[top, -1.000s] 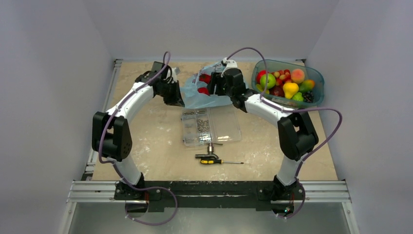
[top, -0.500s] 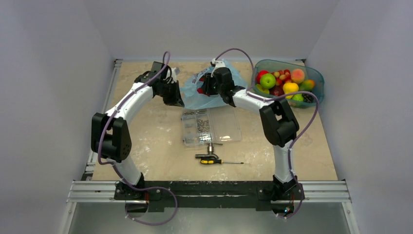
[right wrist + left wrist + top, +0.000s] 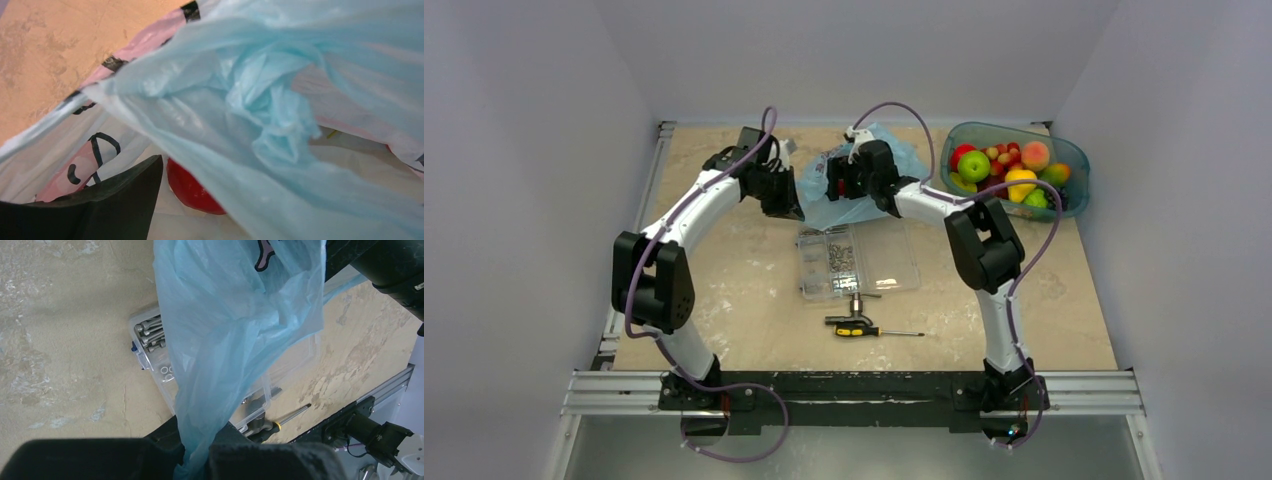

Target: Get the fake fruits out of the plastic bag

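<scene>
L gripper [image 3: 200, 452] pinches the plastic bag [image 3: 235, 315] up. R gripper [image 3: 836, 186] is inside it, can't tell if open. Next: grab red fruit [image 3: 190, 192], lift out.

Bag [image 3: 816, 190] behind box [image 3: 859, 258] — tub [image 3: 1064, 143] right.

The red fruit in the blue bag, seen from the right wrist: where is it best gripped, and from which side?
I would grip the red fruit across its round, glossy body at the widest part. Come in low, from where the black finger sits, because a fold of the plastic bag hangs over its top and right side.
</scene>
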Controlling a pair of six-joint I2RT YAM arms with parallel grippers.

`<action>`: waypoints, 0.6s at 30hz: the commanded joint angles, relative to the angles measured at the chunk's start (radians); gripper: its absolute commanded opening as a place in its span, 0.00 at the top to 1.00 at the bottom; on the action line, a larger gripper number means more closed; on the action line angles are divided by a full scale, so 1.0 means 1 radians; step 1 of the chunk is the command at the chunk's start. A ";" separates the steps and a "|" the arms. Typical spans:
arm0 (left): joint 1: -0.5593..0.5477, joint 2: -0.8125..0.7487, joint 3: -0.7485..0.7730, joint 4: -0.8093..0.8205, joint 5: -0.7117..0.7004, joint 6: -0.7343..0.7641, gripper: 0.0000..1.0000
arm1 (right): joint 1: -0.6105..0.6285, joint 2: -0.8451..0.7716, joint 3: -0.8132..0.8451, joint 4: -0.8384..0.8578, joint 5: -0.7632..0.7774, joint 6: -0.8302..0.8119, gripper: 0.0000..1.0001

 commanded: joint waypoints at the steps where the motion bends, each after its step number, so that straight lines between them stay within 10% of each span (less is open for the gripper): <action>1: -0.010 -0.023 0.012 0.003 0.008 0.023 1.00 | 0.014 0.024 0.042 0.019 -0.044 -0.039 0.21; 11: -0.016 -0.015 0.015 0.001 0.010 0.024 1.00 | 0.020 0.090 0.122 -0.018 0.017 -0.042 0.19; 18: -0.016 -0.013 0.014 0.013 0.017 0.020 1.00 | 0.020 0.010 0.094 0.006 0.030 0.016 0.46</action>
